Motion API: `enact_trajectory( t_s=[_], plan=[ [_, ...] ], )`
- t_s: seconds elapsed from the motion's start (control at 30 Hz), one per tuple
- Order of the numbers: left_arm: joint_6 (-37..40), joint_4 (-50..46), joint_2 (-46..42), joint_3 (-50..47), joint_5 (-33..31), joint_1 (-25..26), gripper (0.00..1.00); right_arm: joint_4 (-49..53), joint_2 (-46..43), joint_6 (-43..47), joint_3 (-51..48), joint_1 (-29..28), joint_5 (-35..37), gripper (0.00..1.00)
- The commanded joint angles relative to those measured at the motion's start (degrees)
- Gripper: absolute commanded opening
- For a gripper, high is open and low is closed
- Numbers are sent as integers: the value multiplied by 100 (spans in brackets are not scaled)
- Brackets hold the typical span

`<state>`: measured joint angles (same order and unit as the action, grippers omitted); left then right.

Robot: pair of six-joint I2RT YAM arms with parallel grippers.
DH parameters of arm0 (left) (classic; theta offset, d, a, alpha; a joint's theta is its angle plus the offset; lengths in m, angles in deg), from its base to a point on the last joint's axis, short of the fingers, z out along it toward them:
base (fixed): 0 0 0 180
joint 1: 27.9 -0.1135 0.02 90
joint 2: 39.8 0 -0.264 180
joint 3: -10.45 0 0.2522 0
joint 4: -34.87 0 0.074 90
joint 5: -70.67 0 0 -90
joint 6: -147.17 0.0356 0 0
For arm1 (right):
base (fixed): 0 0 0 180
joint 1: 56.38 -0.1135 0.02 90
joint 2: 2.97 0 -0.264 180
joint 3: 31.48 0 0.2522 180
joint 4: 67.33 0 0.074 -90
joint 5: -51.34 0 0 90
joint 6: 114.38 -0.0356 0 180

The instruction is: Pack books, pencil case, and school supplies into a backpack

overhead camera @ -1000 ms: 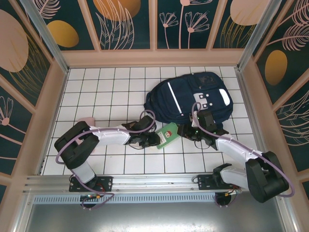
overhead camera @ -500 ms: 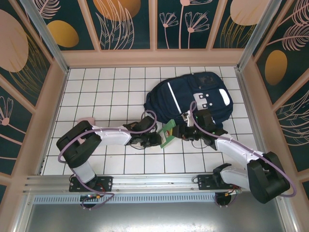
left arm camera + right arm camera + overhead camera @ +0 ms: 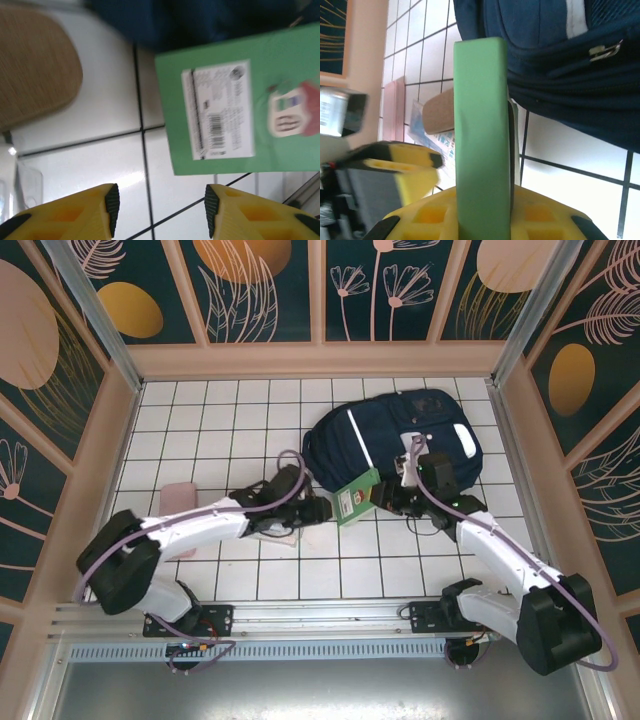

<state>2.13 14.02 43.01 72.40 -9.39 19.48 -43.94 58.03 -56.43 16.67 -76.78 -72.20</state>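
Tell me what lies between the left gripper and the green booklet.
Bare white tile, per the left wrist view; the left gripper and booklet are apart.

The white tiled table (image 3: 200, 420) bears the backpack (image 3: 385, 435) and a flat pink item (image 3: 178, 505).

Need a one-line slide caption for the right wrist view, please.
Right end effector clamps the green booklet edge-on, with the navy backpack lying just beyond it.

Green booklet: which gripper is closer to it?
Right. The right gripper clamps the green booklet; the left gripper hangs open just short of its edge, not touching.
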Motion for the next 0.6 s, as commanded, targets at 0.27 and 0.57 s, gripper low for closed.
enact_trajectory(
  t_s=[0.27,0.57],
  plan=[
    [-752,1874,-419,59,781,-880,92,-1484,343,-926,1122,499,-963,0],
    [-1561,3445,56,5,1520,-1304,98,-2560,719,-1839,1524,518,-1249,0]
  ],
)
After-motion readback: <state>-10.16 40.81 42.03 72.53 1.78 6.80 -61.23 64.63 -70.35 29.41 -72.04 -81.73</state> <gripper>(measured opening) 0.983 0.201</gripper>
